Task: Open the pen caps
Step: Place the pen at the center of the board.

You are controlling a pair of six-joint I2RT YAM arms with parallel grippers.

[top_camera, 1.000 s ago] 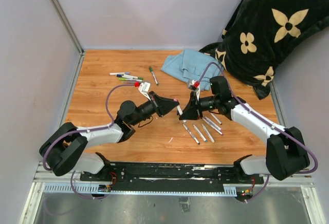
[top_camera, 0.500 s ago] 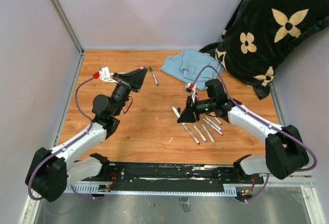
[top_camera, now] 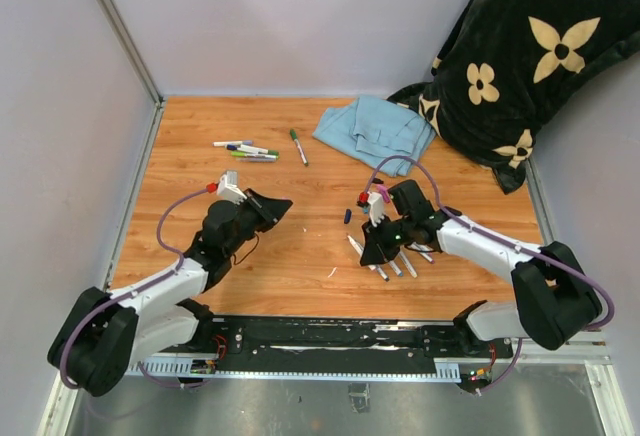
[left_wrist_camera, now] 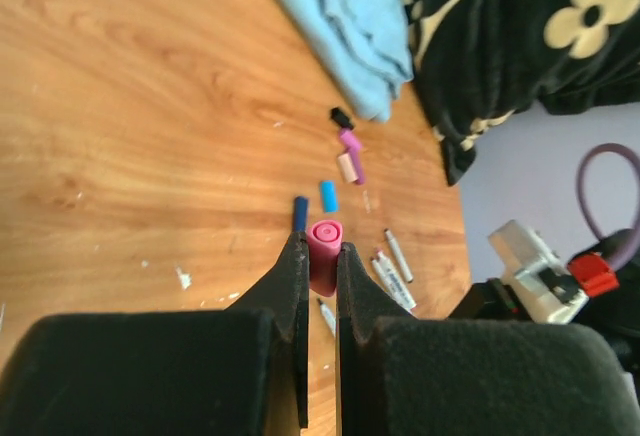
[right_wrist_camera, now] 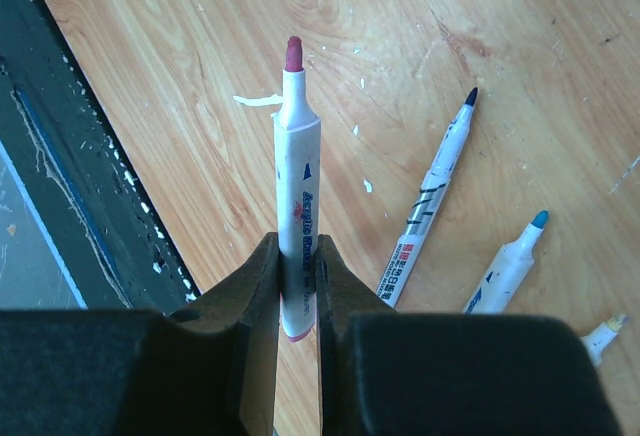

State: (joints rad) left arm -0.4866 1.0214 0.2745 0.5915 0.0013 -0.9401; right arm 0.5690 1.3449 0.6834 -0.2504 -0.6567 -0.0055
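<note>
Pink cap (left_wrist_camera: pixel 324 240) off: clamps it in left gripper (left_wrist_camera: pixel 320 252), clamps bare-tipped marker (right_wrist_camera: pixel 298 156) in right gripper (right_wrist_camera: pixel 297 254), holds both well apart so tip clears cap.

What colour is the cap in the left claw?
The cap is pink; clearest in the left wrist view.
</note>
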